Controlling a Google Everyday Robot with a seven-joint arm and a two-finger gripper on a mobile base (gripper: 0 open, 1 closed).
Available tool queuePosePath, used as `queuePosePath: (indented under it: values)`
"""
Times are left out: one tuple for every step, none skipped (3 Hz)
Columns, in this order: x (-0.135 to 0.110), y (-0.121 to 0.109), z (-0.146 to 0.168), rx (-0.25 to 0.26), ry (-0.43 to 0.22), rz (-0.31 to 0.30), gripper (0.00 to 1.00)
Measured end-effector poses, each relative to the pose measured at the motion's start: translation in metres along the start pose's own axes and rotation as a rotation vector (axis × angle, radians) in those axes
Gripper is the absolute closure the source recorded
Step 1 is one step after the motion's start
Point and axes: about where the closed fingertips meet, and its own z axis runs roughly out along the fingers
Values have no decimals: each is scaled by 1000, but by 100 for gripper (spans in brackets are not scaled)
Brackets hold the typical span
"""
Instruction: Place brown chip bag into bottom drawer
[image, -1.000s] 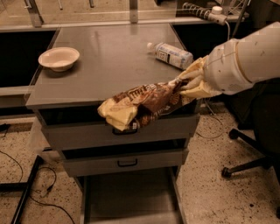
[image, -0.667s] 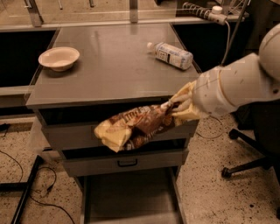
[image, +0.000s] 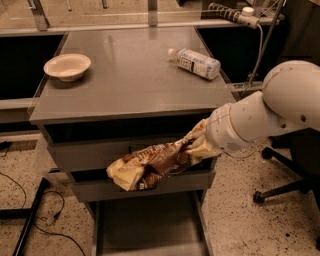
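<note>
The brown chip bag (image: 150, 165), wrinkly dark brown foil with pale yellow ends, hangs in front of the two upper grey drawers. My gripper (image: 192, 145) is shut on its right end and holds it in the air, above the bottom drawer (image: 145, 230). That drawer is pulled out, a wide shallow grey tray with a flat floor and thin side rails, at the bottom of the view. My white arm (image: 265, 115) reaches in from the right.
On the grey cabinet top (image: 130, 75) stand a pale bowl (image: 67, 66) at the left and a clear plastic bottle (image: 196, 62) lying at the right. An office chair base (image: 285, 185) stands on the floor at right; cables lie at left.
My gripper has moved down with the brown chip bag, from level with the top drawer to in front of the second drawer. The bowl and bottle have not moved on the cabinet top.
</note>
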Motion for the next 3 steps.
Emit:
queuePosePath:
  values:
    - [5,11,26,-29,12,25,100]
    - [31,29,84,-71,60,64,100]
    - [73,58,144,-96,76,118,100]
